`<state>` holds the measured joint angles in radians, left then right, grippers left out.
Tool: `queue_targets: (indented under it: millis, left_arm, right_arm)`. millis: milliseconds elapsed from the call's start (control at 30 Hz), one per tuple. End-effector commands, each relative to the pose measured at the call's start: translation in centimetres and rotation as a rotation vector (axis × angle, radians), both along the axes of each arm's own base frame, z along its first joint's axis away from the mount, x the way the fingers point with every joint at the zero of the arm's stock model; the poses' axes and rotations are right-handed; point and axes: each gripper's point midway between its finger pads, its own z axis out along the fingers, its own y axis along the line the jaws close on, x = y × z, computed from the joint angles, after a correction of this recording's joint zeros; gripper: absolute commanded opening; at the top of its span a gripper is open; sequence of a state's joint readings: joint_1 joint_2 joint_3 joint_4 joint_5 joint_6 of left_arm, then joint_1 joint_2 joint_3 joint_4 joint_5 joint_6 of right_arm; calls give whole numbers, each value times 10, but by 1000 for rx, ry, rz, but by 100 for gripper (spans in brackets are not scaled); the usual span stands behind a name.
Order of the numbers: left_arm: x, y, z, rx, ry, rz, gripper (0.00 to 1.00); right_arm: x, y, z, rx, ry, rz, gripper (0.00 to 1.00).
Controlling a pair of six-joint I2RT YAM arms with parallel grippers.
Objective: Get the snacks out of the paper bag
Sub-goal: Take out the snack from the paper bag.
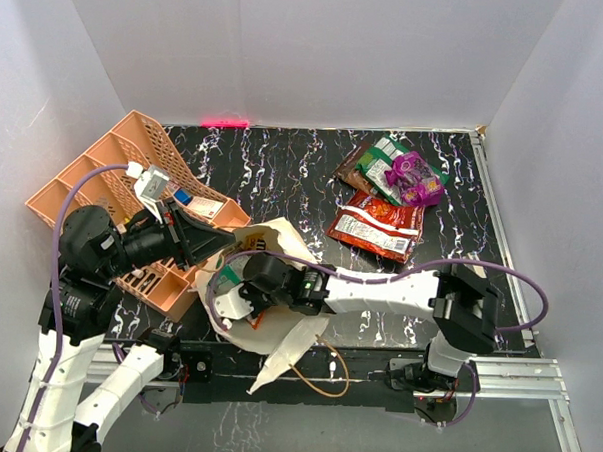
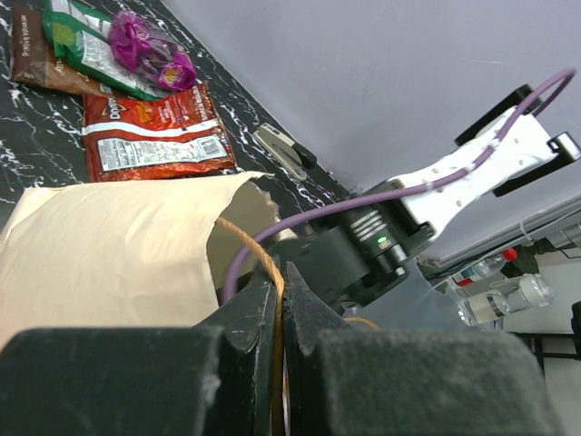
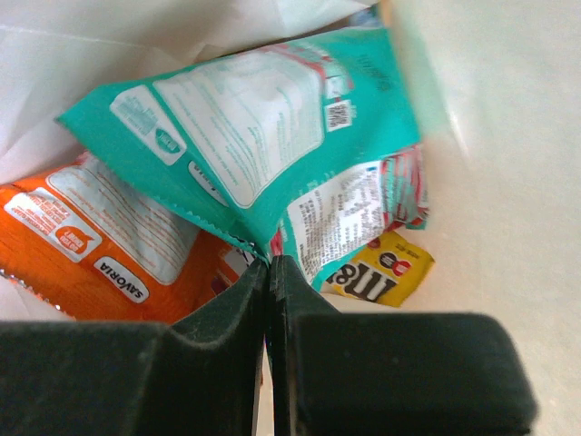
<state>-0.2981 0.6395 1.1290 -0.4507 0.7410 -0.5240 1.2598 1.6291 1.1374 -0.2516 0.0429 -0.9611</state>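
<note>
Right up close, the right fingers [image 3: 261, 272] are pressed flat together, deep inside the paper bag [image 3: 508, 182]. Their tips touch the bottom edge of a teal packet [image 3: 245, 118], but I cannot tell if they pinch it or only rest on it. That packet sits straight ahead of the tips, on top of the pile, and its long side runs across the fingers, not along them. Under it in the bag lie an orange packet [image 3: 100, 245] and a small yellow packet [image 3: 386, 268]. The left fingers [image 2: 272, 291] are squeezed together too, with the bag's tan handle [image 2: 250, 241] caught between them at the bag's mouth. So the right arm is nearer to the snacks inside the bag. I think its job is to grab the teal packet by its edge and draw it back out through the mouth. Past the bag's far side, on the tabletop [image 1: 284, 165], some snacks are out: a red pouch [image 1: 376, 229], a green packet [image 1: 384, 160], a purple packet [image 1: 419, 176] and a dark-brown pouch [image 1: 352, 171]. An orange tray [image 1: 94, 167] sits on the bag's other side.
</note>
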Motion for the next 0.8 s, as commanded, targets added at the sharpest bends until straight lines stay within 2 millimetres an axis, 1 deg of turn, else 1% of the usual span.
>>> queue_targets:
  millis: [0,133,233,467,533,633,767]
  left_arm:
    - [4,7,3,13,-31,55,0]
    - [11,11,-1,26,-16,108,0]
    - [17,15,-4,40,0,143,0]
    - [26,18,-4,47,5,185,0]
    - [27,19,-5,50,9,196,0]
    - [29,21,-5,58,15,206,0]
    - [31,21,-9,64,22,213,0]
  right_arm:
    - [-1,18,105,361,-43,12,7]
    - [-21,11,135,450,9,69,7]
    - [-35,2,159,516,36,113,7]
    - [-46,-28,213,635,39,100,7]
    - [-50,-39,231,663,36,106,7]
    - [-59,-62,265,734,35,108,7]
    - [-68,-94,317,885,44,92,7]
